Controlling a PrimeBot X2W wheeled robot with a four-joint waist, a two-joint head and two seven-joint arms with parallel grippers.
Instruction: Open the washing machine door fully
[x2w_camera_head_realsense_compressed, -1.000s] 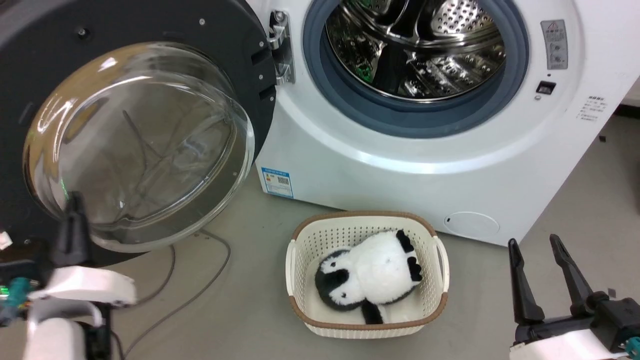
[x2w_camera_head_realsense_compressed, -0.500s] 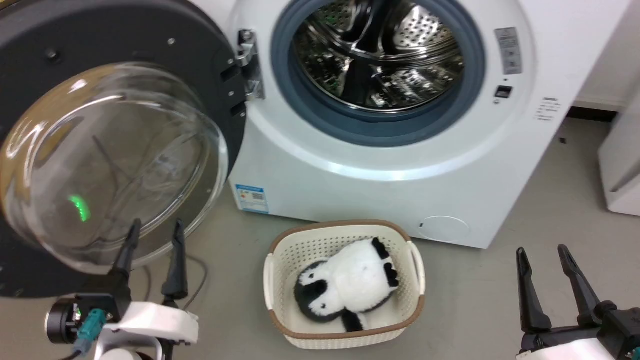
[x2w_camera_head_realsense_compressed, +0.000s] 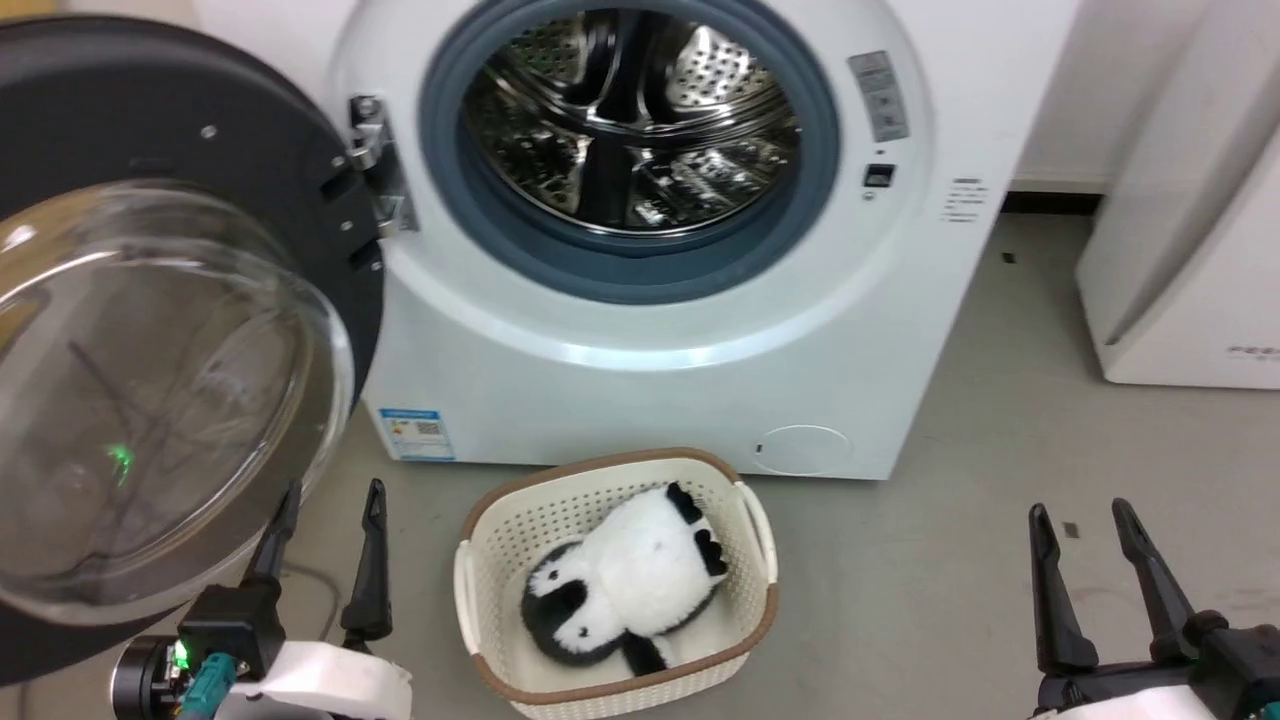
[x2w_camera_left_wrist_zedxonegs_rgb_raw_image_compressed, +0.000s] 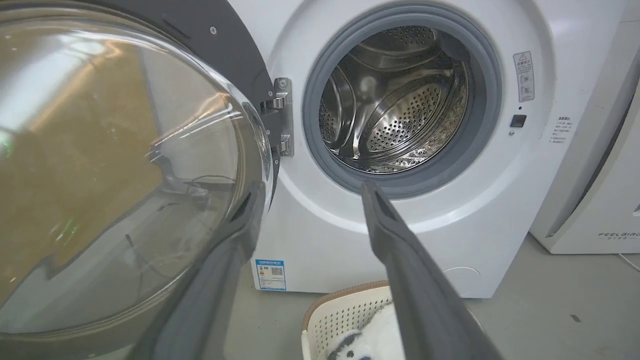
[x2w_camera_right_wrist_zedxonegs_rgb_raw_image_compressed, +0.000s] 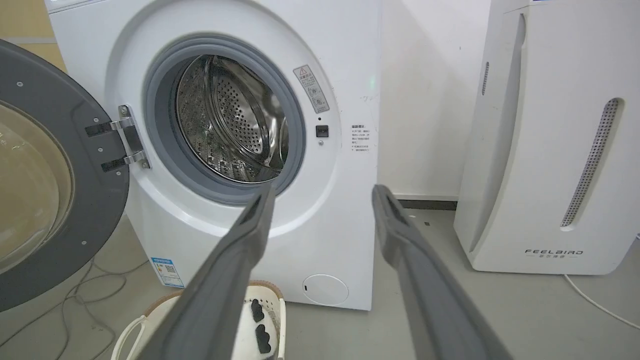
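washing machine door wide open | left fingers just beside, seemingly apart

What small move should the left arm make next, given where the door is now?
Probably draw the left gripper back a little, away from the glass. The washing machine door is swung wide to the left on its hinge, leaving the drum fully exposed. The gripper's fingers are apart near the door's lower edge, holding nothing. A further push looks unneeded.
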